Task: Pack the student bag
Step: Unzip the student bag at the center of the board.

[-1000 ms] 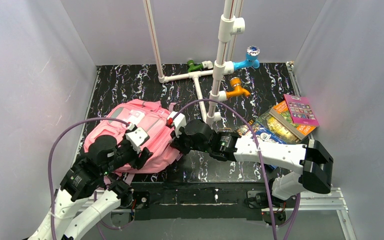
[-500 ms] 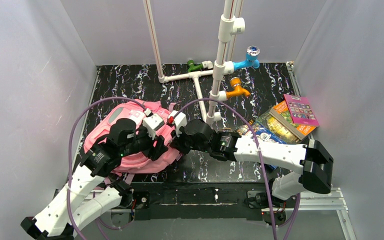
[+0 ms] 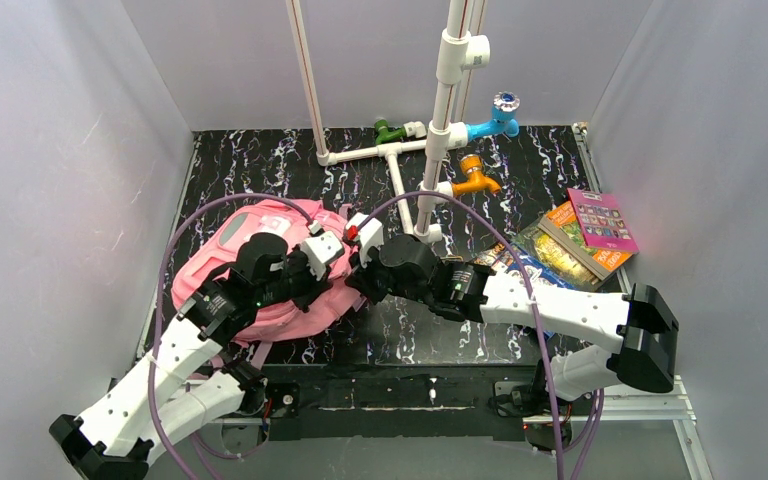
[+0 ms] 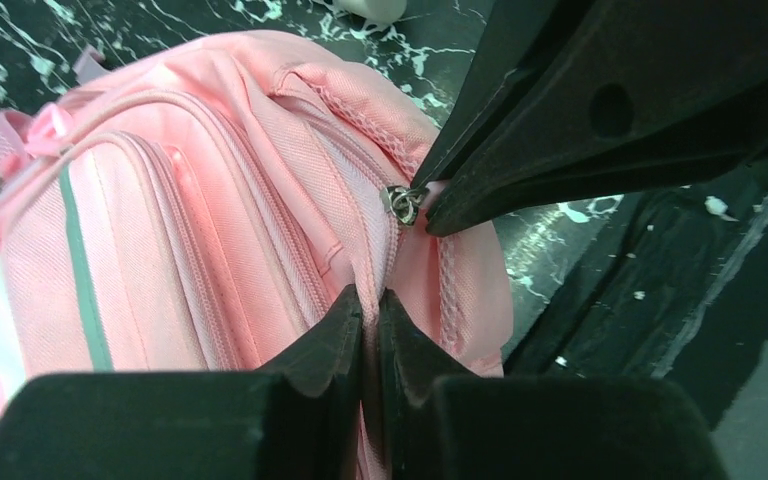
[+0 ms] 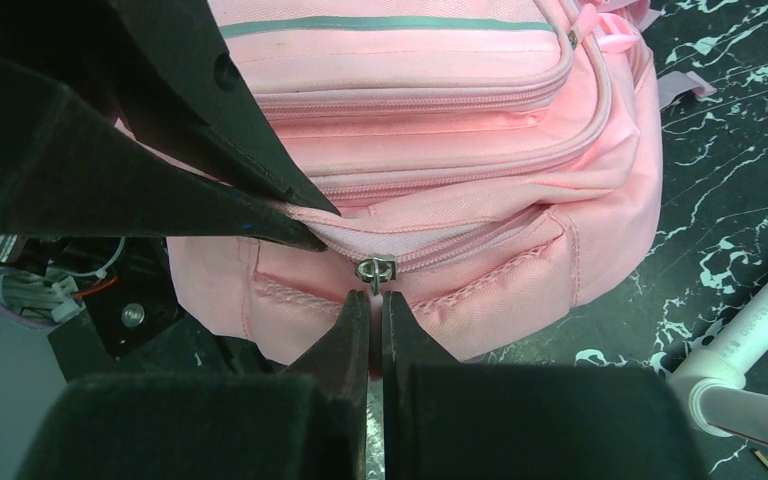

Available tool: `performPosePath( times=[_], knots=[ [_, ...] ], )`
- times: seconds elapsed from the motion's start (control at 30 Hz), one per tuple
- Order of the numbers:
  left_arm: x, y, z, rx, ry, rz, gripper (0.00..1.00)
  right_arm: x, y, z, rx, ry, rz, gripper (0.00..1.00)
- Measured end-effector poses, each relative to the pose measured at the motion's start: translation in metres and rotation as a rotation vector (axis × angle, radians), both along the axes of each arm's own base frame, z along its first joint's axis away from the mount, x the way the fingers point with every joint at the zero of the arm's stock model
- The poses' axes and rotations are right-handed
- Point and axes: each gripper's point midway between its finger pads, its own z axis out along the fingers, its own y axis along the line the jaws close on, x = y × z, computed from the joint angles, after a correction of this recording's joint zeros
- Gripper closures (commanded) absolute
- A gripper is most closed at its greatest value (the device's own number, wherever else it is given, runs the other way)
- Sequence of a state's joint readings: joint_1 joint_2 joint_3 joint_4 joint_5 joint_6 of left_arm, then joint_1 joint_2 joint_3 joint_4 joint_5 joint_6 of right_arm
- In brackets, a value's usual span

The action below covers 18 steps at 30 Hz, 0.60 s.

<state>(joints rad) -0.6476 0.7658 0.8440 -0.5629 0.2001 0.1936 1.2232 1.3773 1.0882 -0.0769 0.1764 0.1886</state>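
The student bag (image 3: pixel 250 232), a large pink backpack with a green stripe, lies on the left of the black marbled table. My left gripper (image 4: pixel 370 300) is shut on a fold of pink fabric beside the bag's main zip. In the top view the left gripper (image 3: pixel 330 272) sits at the bag's right end. My right gripper (image 5: pixel 373 295) is shut on the pink pull tab hanging from the metal zip slider (image 5: pixel 374 270). From above, the right gripper (image 3: pixel 353 274) meets the left one tip to tip. The zip looks closed on both sides of the slider.
A stack of colourful books (image 3: pixel 580 235) lies at the right edge of the table. A white pipe frame (image 3: pixel 430 150) with green, blue and orange taps stands at the back middle, one foot close behind the right wrist. White walls enclose the table.
My left arm has reached right across the bag and its jaws, open before, have shut on the fabric by the zip. The right gripper has shifted only slightly.
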Motion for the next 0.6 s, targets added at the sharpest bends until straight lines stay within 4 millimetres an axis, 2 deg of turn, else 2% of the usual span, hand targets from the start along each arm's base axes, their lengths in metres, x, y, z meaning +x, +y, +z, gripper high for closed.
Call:
performPosePath(
  times=[0.2,0.47,0.53,0.57,0.6],
  knots=[
    [0.01,-0.001,0.01,0.051,-0.141,-0.085,1.0,0.006,-0.003,0.001,0.012,-0.018,-0.031,0.99],
    [-0.007,-0.004,0.024,0.042,-0.298,-0.27,0.99,-0.004,-0.003,0.017,0.061,-0.014,-0.004,0.99],
    [-0.013,-0.004,0.02,0.029,-0.299,-0.286,0.95,-0.007,-0.003,0.016,0.059,-0.009,0.009,0.99],
    [-0.017,-0.002,0.018,0.021,-0.297,-0.291,0.87,-0.008,-0.002,0.014,0.056,-0.005,0.015,0.99],
    [-0.021,-0.001,0.016,0.014,-0.293,-0.291,0.75,-0.011,-0.002,0.012,0.053,0.0,0.025,0.99]
  ],
)
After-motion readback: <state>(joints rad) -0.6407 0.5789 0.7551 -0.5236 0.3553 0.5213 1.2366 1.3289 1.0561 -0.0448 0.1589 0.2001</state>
